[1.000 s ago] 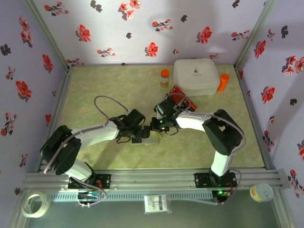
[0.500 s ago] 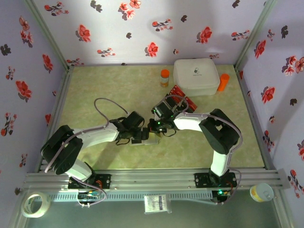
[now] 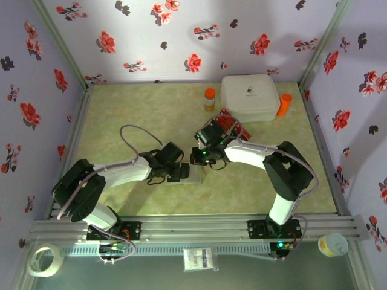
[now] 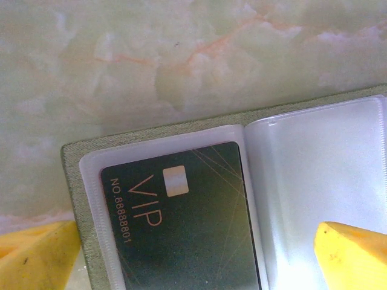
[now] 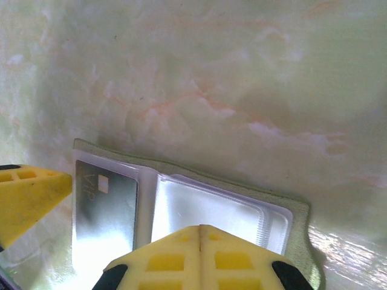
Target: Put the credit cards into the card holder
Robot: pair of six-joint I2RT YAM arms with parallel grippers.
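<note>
Olive card holder [image 4: 71, 181] cut off below, black card [image 4: 181, 229] sleeved, left fingers [image 4: 36, 254] wide, right fingers [image 5: 163, 260] closed

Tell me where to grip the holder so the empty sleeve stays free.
Probably the olive border at the holder's card end, coming from above and outside that edge. It lies open and flat, so only the border juts past the sleeves. Gripping there overlaps the black card, not the empty sleeve.

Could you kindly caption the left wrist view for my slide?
Open card holder on the marbled table, a black VIP card in one sleeve, flanked by the open jaws of the left gripper.
</note>
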